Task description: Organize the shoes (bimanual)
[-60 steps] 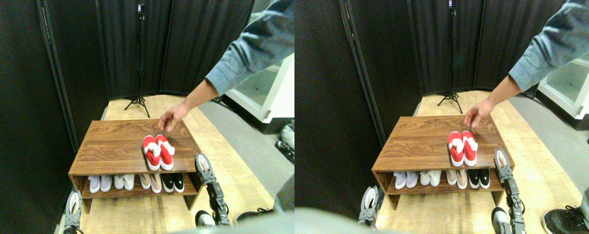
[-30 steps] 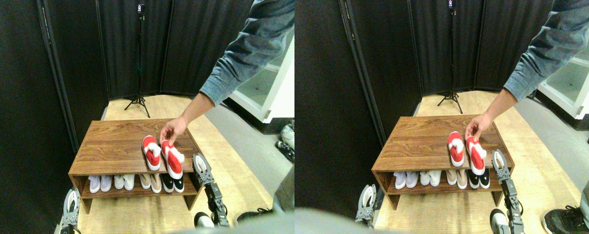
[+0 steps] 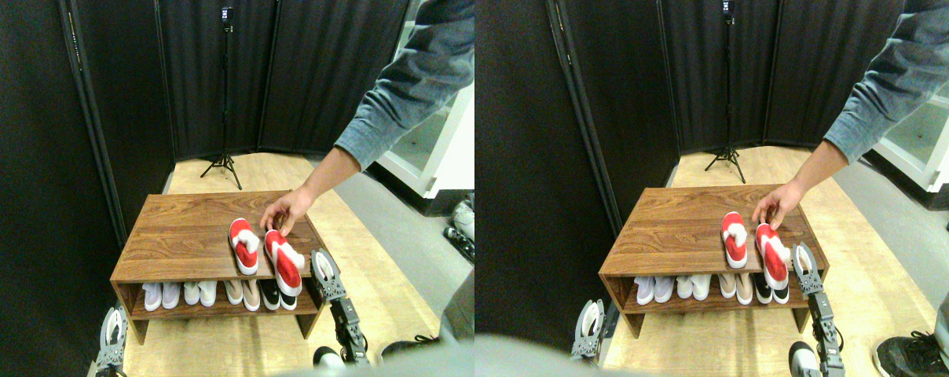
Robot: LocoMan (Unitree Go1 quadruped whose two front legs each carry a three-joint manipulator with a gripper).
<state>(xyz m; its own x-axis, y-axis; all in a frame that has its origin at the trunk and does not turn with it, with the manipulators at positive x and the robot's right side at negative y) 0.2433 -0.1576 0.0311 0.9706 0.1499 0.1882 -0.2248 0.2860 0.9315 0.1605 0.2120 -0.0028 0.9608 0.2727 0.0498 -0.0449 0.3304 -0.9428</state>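
Two red shoes with white fluffy lining lie on top of the wooden shoe rack [image 3: 184,236]. The left shoe [image 3: 244,247] points straight back. The right shoe [image 3: 284,262] lies slanted, its heel hanging over the rack's front edge. A person's hand [image 3: 286,214] rests on the far end of that slanted shoe. My right gripper [image 3: 323,273] stands just right of the overhanging heel, beside the rack's front right corner. Low at the rack's front left corner is my left gripper [image 3: 113,334], away from both shoes.
White, beige and black pairs [image 3: 219,294] line the rack's lower shelf. The person's blue sleeve [image 3: 412,86] reaches in from the upper right. A tripod [image 3: 223,161] stands before black curtains behind the rack. A white cabinet [image 3: 443,157] is at right.
The person's hand has pushed the right red shoe further forward and right, so its heel now overhangs the front edge. The left shoe stayed put. Both grippers sank slightly.
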